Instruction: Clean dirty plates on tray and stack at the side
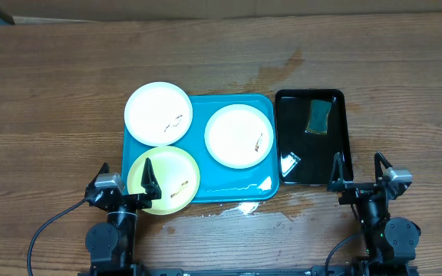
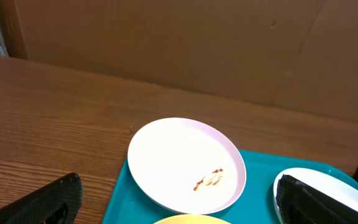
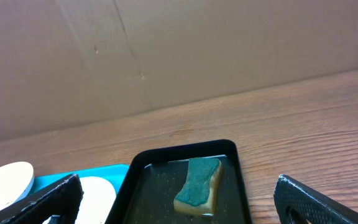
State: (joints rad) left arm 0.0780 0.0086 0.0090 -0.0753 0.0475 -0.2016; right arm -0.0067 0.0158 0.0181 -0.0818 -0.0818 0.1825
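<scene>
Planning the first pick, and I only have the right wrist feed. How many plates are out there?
Observer: Three on the turquoise tray: far-left white plate, right white plate, yellow-green plate.
Operator: All fully on it?
Observer: No. The far-left white plate overhangs its far rim and the yellow-green plate its near rim.
Operator: Left fingers free?
Observer: Yes, the left fingers stand open, holding nothing.

Turquoise rectangular tray [image 1: 229,180] laid flat, white plate [image 1: 158,113] marked with dark smears, set overhanging its far-left corner, second white plate [image 1: 239,136] also smeared, seated inside at right, pale yellow-green plate [image 1: 173,170] smeared, laid overhanging near-left rim
</scene>
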